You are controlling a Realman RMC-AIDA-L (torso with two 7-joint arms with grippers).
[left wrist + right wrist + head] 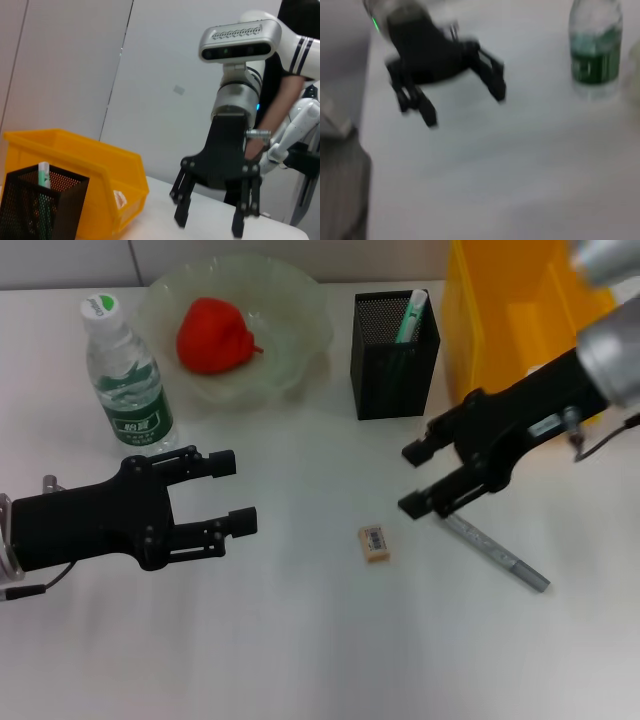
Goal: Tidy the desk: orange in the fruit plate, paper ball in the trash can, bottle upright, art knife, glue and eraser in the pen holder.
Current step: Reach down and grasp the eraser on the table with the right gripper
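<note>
I see my right gripper (428, 476) hovering well above the far end of the slim grey art knife (497, 554), its fingers spread and empty. My left gripper (233, 495) hangs near-left, fingers apart, holding nothing. The tan eraser (374, 543) lies flat on bare white worktop (300, 640) between them. The lumpy orange (212, 335) sits in the scalloped plate (290, 300); the clear bottle (127, 375) stands upright at its left. The mesh holder (380, 375) stands beside the yellow bin (500, 310).

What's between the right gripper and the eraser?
Nothing: in the head view bare desk separates the open right gripper from the eraser; the grey knife lies off to the side.
</note>
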